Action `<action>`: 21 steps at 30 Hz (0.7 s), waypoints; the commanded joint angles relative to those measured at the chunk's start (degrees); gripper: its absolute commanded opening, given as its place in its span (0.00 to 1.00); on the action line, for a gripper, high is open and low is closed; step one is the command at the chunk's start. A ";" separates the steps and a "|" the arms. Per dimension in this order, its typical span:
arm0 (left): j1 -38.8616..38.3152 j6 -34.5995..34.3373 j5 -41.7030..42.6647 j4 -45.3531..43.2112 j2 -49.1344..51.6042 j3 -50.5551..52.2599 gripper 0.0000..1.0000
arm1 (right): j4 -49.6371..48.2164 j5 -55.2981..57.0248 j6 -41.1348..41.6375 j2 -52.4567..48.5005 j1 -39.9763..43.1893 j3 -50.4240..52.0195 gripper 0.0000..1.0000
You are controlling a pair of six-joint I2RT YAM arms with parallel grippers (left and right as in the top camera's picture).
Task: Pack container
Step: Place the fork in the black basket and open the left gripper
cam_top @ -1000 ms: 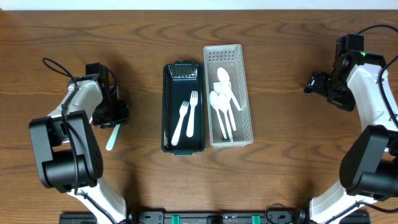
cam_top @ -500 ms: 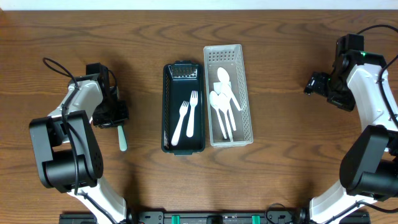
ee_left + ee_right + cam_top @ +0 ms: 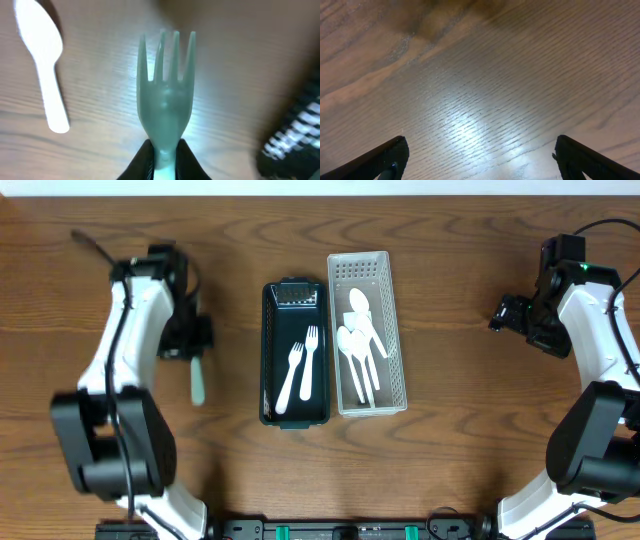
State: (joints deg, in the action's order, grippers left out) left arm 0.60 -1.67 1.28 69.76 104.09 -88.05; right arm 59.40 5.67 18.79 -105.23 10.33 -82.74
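Now | left gripper (image 3: 162,160) pinched on pale green plastic fork (image 3: 165,95), handle hidden between fingers (image 3: 141,161), clearance over brown wooden table (image 3: 450,470) unclear | black rectangular plastic container (image 3: 267,370) apart, rightward | right gripper (image 3: 480,162) spread wide, fingertips cropped.

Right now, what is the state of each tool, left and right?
Left tool: closed on the pale green fork.
Right tool: open, holding nothing.

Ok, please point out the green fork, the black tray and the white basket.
green fork (image 3: 166,100): left wrist view, on the head below the tines.
black tray (image 3: 295,296): overhead view, on its ribbed upper end.
white basket (image 3: 360,272): overhead view, on its bare perforated upper end.
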 commanded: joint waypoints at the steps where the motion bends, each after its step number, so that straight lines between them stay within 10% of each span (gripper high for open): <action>1: -7.45 -0.66 -0.22 2.73 -4.63 -8.87 0.09 | -0.28 0.55 -0.63 0.02 0.22 -0.09 0.96; 11: -24.59 -1.25 -0.22 -2.64 -0.55 -13.42 0.09 | -0.17 0.57 -0.63 0.02 0.22 -0.09 0.96; 21: -24.50 -1.90 -0.17 -2.82 13.75 -12.79 0.06 | 0.66 0.57 -0.66 0.02 0.22 -0.09 0.96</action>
State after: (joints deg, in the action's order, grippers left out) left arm -24.82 -2.17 1.32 66.63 115.18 -101.54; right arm 59.81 5.69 18.79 -105.23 10.33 -82.74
